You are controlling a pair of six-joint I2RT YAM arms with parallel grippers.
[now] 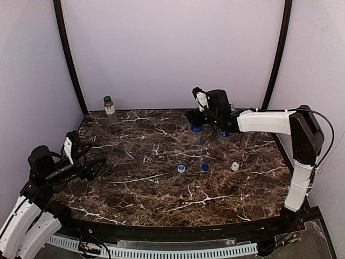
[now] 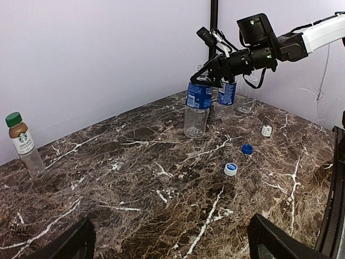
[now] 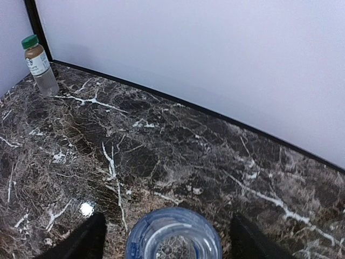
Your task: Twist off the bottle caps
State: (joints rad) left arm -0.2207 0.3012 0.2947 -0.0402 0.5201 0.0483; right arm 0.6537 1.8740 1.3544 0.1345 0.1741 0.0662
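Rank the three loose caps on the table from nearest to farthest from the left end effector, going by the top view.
From the left end effector:
1. Blue cap with white top, left end of the row.
2. Plain blue cap, middle.
3. White cap, right end.

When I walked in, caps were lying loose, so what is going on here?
The robot is uncapping bottles. The right gripper hangs with jaws open over an uncapped blue-labelled bottle near the back middle of the table. Three caps lie loose on the table. The brownish bottle in the far left corner has its green cap on. The left gripper is open, holding nothing.
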